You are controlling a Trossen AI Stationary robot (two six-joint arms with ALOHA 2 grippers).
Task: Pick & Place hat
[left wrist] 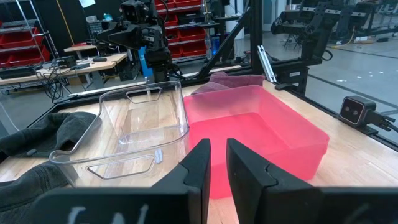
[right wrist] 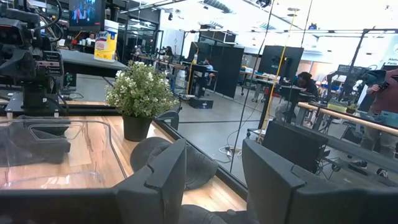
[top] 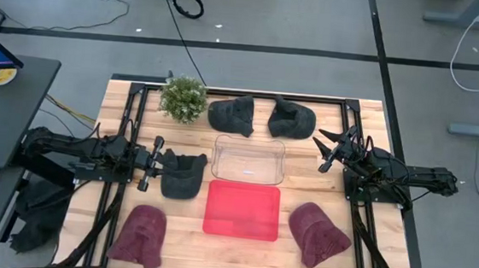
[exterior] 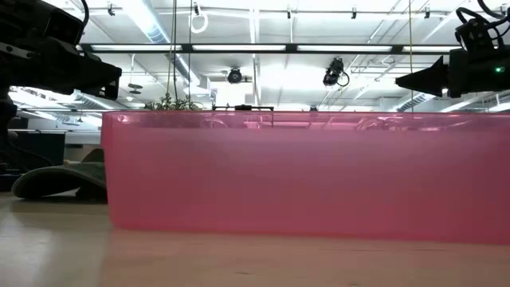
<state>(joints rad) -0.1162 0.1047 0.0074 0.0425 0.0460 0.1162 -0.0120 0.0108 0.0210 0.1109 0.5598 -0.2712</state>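
Several hats lie flat on the wooden table. Two dark ones [top: 232, 116] [top: 292, 117] are at the far side, and a third dark one [top: 182, 174] lies just ahead of my left gripper [top: 158, 165]. Two maroon hats [top: 139, 236] [top: 319, 234] are near the front edge. My left gripper [left wrist: 217, 163] points level toward the table's right, above the table, its fingers a narrow gap apart with nothing between them. My right gripper [top: 325, 151] [right wrist: 214, 174] points level toward the left, open and empty, beside the far-right dark hat.
A clear bin [top: 248, 159] and a pink bin [top: 242, 210] sit mid-table between the arms, and the pink bin fills the low view [exterior: 303, 175]. A potted plant [top: 182, 98] stands at the far left. People [right wrist: 305, 81] are in the room beyond the table.
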